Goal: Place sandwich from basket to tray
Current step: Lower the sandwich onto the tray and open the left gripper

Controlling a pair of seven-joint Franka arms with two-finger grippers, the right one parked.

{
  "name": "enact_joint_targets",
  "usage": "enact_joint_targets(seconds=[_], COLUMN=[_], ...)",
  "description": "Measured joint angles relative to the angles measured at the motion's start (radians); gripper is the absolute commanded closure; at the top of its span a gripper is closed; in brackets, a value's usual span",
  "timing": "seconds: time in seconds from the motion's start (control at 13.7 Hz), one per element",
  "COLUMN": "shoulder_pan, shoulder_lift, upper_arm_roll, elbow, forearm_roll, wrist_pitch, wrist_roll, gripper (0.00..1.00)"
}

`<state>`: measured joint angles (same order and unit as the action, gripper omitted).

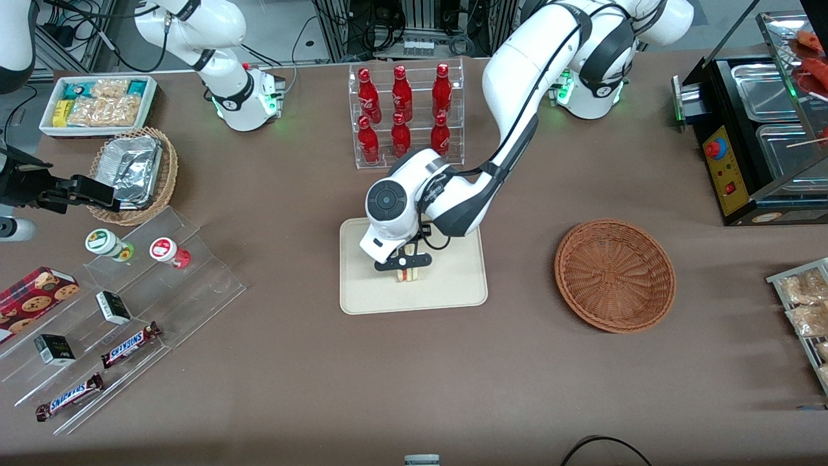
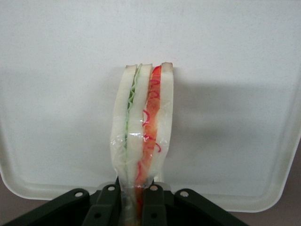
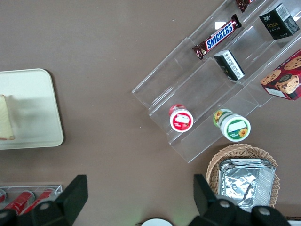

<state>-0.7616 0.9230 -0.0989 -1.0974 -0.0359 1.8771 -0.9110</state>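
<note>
The end effector point(image 1: 407, 266) is over the tray point(image 1: 362, 291), its fingers point(image 2: 109, 207) pinched narrowly on the wrapped sandwich point(image 2: 141, 136), which is held upright just above the tray's surface. The reddish-brown basket point(image 1: 614, 275) sits on the counter point(image 1: 414, 375) toward the working arm's end, nothing in it.

Sandwich point(image 1: 407, 274) upright over tray point(image 1: 453, 294)
</note>
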Motion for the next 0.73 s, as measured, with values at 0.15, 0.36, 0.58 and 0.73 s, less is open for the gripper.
enact_joint_targets(seconds=[0.15, 0.36, 0.58, 0.73], shoulder_pan=[0.0, 0.0, 0.0, -0.001], shoulder_lift=[0.008, 0.009, 0.01, 0.014], upper_arm_roll=[0.003, 0.009, 0.011, 0.011], elbow=[0.008, 0.019, 0.02, 0.02], forearm_roll=[0.0, 0.002, 0.002, 0.003], wrist_pitch=[0.0, 0.0, 0.001, 0.01], wrist_roll=[0.0, 0.0, -0.02, -0.05], gripper=[1.0, 1.0, 1.0, 1.0])
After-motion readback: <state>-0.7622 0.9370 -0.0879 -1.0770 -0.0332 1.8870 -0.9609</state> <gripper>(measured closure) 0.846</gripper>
